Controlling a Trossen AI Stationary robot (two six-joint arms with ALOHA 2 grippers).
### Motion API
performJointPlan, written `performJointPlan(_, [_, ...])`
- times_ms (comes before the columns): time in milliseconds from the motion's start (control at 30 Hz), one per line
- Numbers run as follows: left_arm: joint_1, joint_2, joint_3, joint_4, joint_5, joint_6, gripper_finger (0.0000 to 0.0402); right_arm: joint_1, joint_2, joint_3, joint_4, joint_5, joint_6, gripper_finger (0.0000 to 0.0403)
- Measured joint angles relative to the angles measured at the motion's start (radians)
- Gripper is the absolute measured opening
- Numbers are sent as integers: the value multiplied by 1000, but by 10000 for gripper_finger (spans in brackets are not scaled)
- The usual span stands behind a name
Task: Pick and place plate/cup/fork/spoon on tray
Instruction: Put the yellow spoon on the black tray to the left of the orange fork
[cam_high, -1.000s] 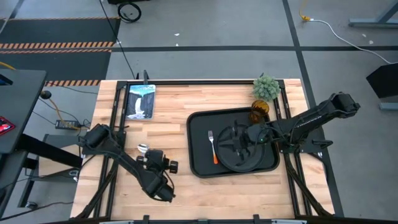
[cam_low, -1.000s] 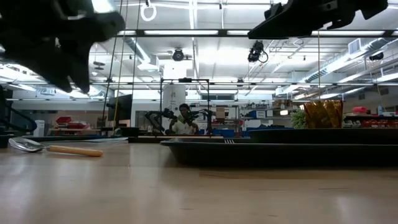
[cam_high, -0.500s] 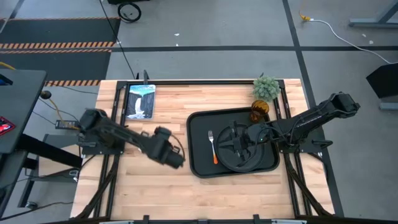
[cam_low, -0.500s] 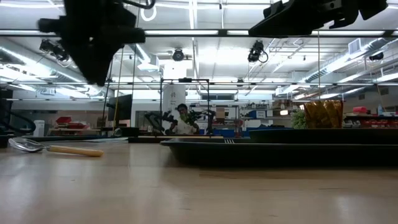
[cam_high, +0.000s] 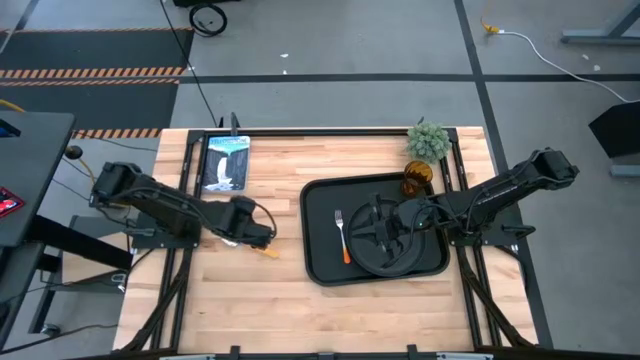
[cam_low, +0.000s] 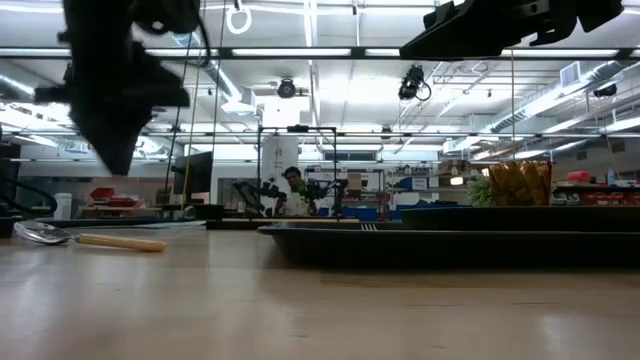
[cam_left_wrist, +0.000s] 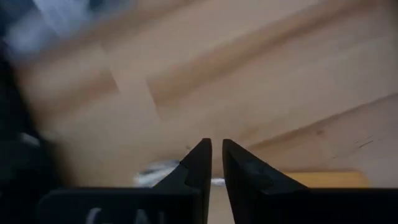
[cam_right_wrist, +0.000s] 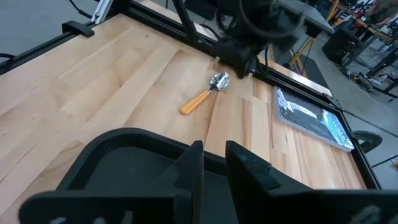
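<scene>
Fingers of the left gripper are held nearly closed, empty, above the orange-handled silver spoon lying on the wooden tabletop. The right gripper, similarly narrowed, is poised over the black rectangular tray.

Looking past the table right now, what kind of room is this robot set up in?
Probably a robotics lab or workshop: bare concrete floor with hazard-striped matting, rows of ceiling strip lights, and more robot arms on a distant bench where a person sits.
</scene>
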Motion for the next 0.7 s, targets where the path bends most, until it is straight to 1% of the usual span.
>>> performJointPlan(67, [1, -15, -64, 67, 53, -57, 51, 0, 0, 0, 1, 0, 0, 75])
performJointPlan(133, [1, -16, -99, 110, 103, -89, 64, 0, 0, 0, 1, 0, 0, 75])
performJointPlan(200, [1, -15, -109, 89, 138, -123, 83, 0, 0, 0, 2, 0, 0, 75])
performJointPlan(400, [1, -14, -109, -10, 178, -186, 148, 0, 0, 0, 6, -25, 0, 75])
performJointPlan(467, [1, -14, -109, -35, 184, -167, 167, 0, 0, 0, 11, -41, 2, 75])
performJointPlan(567, [36, -14, -109, -27, 223, -72, 186, 0, 0, 0, 20, -52, 3, 75])
performJointPlan(633, [76, -14, -109, -21, 258, 0, 188, 0, 0, 0, 23, -55, 3, 75])
performJointPlan(700, [115, -14, -109, 42, 290, 89, 182, 0, 0, 0, 23, -55, 3, 75])
